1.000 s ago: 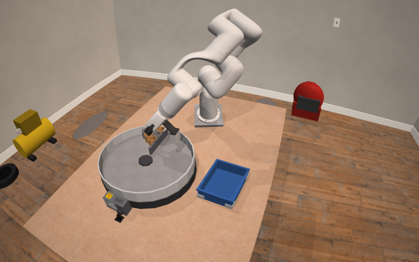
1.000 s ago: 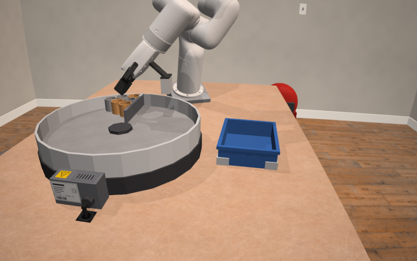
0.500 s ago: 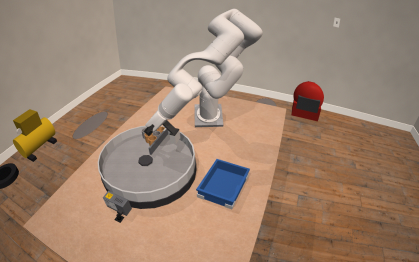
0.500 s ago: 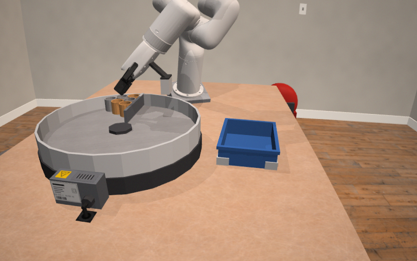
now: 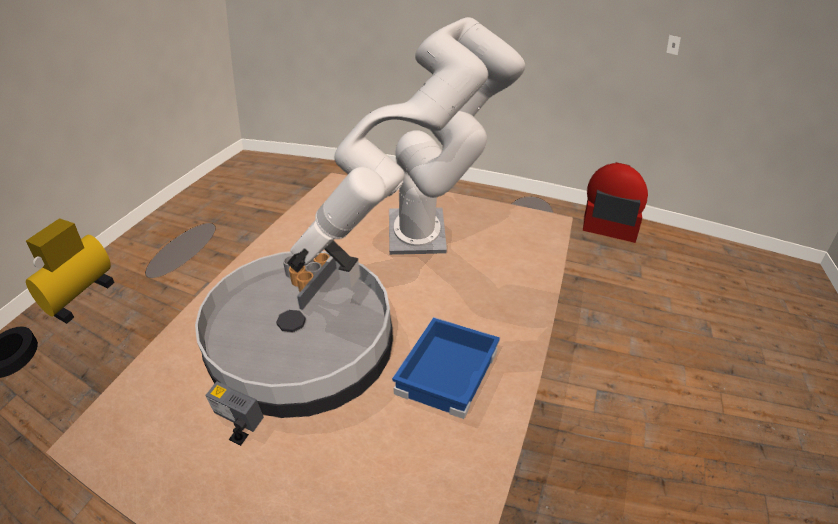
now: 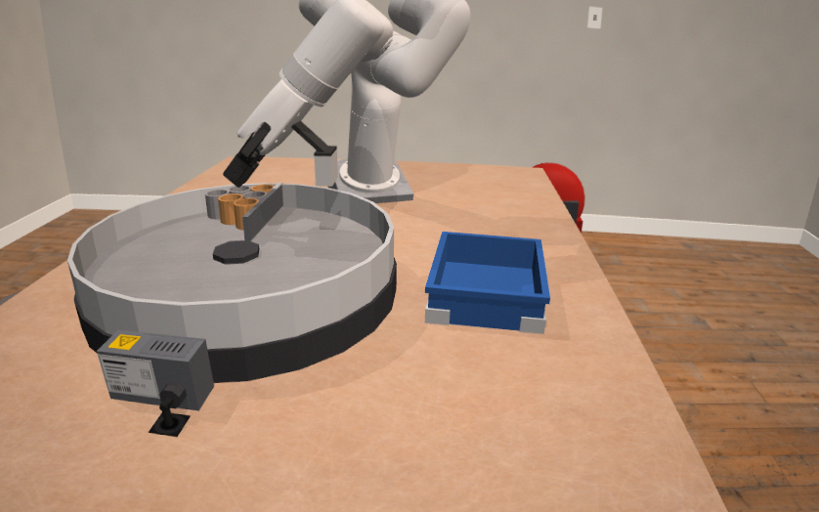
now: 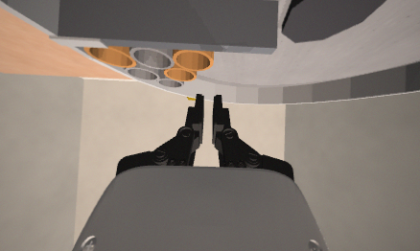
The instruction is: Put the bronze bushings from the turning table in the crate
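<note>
Three bronze bushings, one near the turning table's hub (image 5: 304, 281) (image 6: 245, 216) (image 7: 193, 61), one beside it (image 6: 230, 211) (image 7: 180, 75) and one by the rim (image 6: 262, 189) (image 7: 109, 57), stand upright on the turning table (image 5: 246, 351) (image 6: 164, 273). Three steel bushings stand among them, one between bronze ones (image 5: 312, 266) (image 7: 151, 58) and two on the outer side (image 6: 215, 204) (image 7: 142, 74). My gripper (image 5: 296, 262) (image 6: 234, 179) (image 7: 208, 105) is shut with a narrow, empty gap, tilted just above the cluster. The blue crate (image 5: 432, 395) (image 6: 486, 311) is empty.
A grey fence plate (image 5: 315, 286) (image 6: 263, 213) (image 7: 165, 21) stands against the bushings. A dark hub (image 5: 291, 320) (image 6: 236, 251) is at the turntable's centre. A grey motor box (image 5: 233, 406) (image 6: 155, 371) sits at its front.
</note>
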